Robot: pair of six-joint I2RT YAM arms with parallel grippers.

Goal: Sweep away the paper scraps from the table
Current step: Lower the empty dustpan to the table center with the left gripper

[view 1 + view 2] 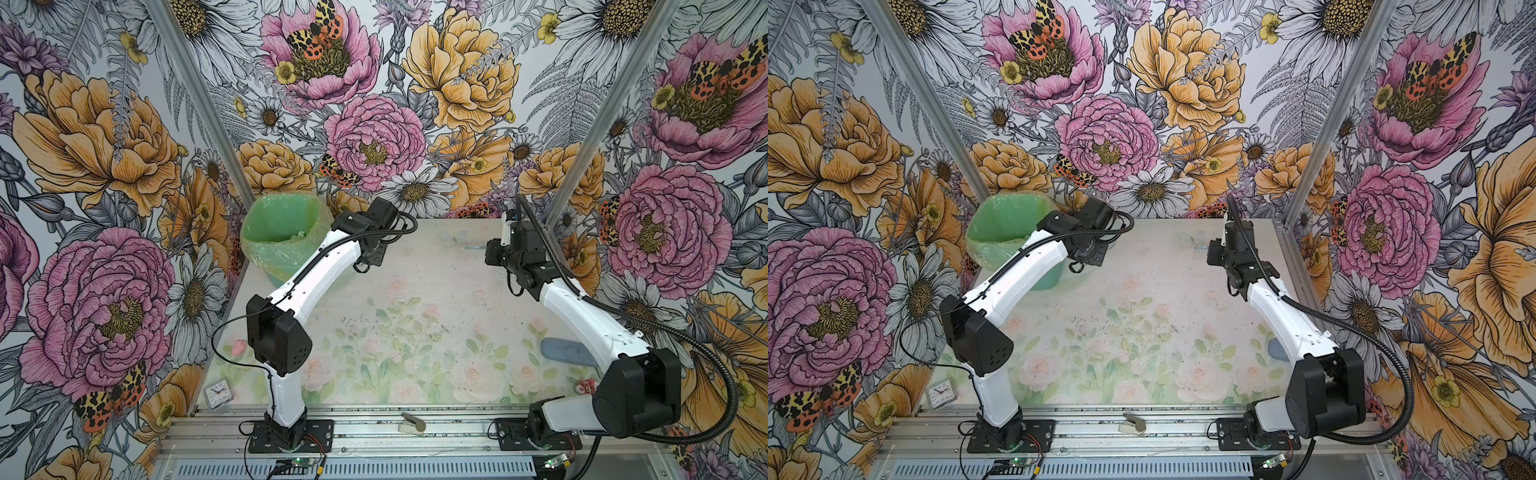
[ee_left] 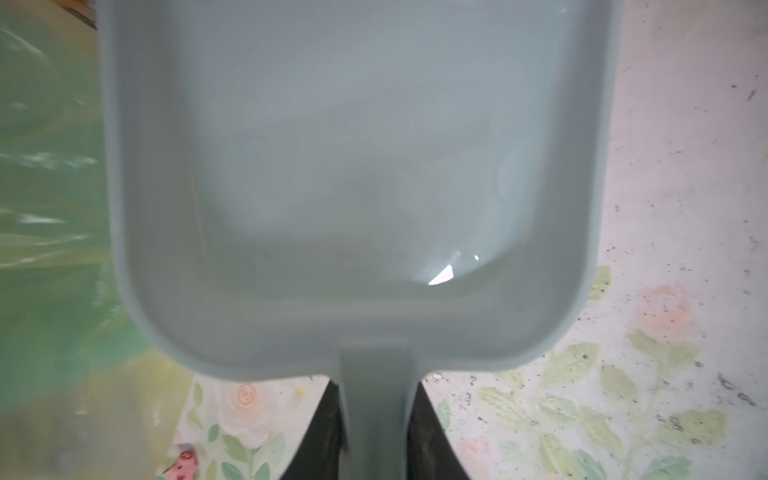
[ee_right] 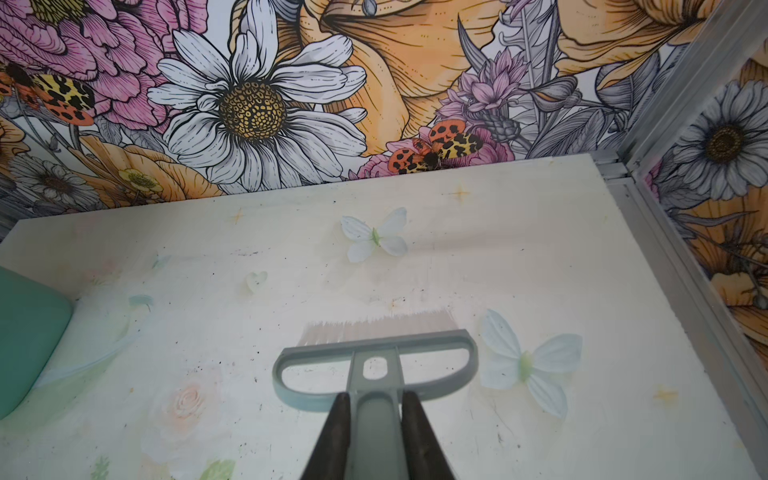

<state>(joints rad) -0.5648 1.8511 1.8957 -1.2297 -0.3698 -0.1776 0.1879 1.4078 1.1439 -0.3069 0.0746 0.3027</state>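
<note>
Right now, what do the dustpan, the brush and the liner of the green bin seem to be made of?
The dustpan: smooth grey-blue moulded plastic, probably; a bright glint sits in its corner. The brush: matching matte plastic frame, with pale fine bristles, likely synthetic. The bin liner: thin translucent green plastic film, wrinkled and shiny.

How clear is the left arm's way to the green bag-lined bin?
Likely clear, yes: the left claw, shut on the grey-blue plastic dustpan, sits right beside the green bag-lined bin, with nothing visible between them.
</note>
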